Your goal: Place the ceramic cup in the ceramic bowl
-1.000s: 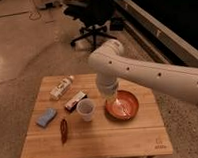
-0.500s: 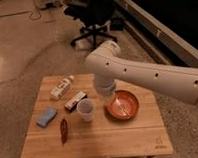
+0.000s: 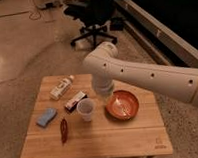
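Camera view: my pincer [image 3: 104, 97], partly open, hangs low between the two task items. The small whitish tapered ceramic cup [image 3: 86, 109] stands upright on the wooden table [image 3: 96, 143], just camera-left of the pincer. The round reddish-brown ceramic bowl [image 3: 128, 99] sits just camera-right, with a pale spoon in it. I judge that the pincer must open and shift cupward.

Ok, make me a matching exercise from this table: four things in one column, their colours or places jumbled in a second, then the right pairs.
Things:
1. ceramic cup
2. ceramic bowl
3. sponge
4. white bottle

Descriptions:
A. blue, near the left edge of the table
B. lying down at the back left, labelled
C. reddish-brown, just right of the gripper
D. whitish, upright, just left of the gripper

Pairs: 1-D, 2-C, 3-A, 4-B.

The gripper, partly open, hangs over the table between cup and bowl.
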`<action>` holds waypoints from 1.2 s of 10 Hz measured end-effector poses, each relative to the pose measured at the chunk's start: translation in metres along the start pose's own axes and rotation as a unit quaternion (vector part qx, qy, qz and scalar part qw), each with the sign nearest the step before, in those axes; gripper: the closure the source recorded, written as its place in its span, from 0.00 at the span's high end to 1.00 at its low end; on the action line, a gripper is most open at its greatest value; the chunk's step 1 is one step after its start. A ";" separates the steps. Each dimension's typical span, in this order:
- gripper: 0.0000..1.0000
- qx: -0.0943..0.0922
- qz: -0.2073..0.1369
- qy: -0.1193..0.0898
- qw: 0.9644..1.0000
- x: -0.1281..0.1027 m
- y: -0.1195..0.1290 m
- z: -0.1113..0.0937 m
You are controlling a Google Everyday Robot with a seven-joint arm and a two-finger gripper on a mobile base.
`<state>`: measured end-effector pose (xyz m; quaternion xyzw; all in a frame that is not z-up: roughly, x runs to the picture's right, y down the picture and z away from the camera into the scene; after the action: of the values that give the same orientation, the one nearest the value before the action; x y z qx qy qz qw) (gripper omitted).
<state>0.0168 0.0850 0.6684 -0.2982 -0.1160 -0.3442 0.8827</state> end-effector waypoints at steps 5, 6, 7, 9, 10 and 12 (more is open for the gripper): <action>0.40 0.006 0.018 -0.001 1.000 0.001 -0.014 -0.006; 0.40 0.004 0.013 -0.001 1.000 -0.002 -0.015 -0.006; 0.40 -0.003 0.001 -0.002 1.000 -0.002 -0.015 -0.008; 0.40 -0.002 0.002 -0.002 1.000 0.001 -0.017 -0.005; 0.40 0.000 0.010 -0.002 1.000 0.007 -0.010 -0.009; 0.40 0.002 0.016 -0.004 1.000 0.008 -0.011 -0.015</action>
<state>0.0149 0.0651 0.6642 -0.2999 -0.1154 -0.3287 0.8881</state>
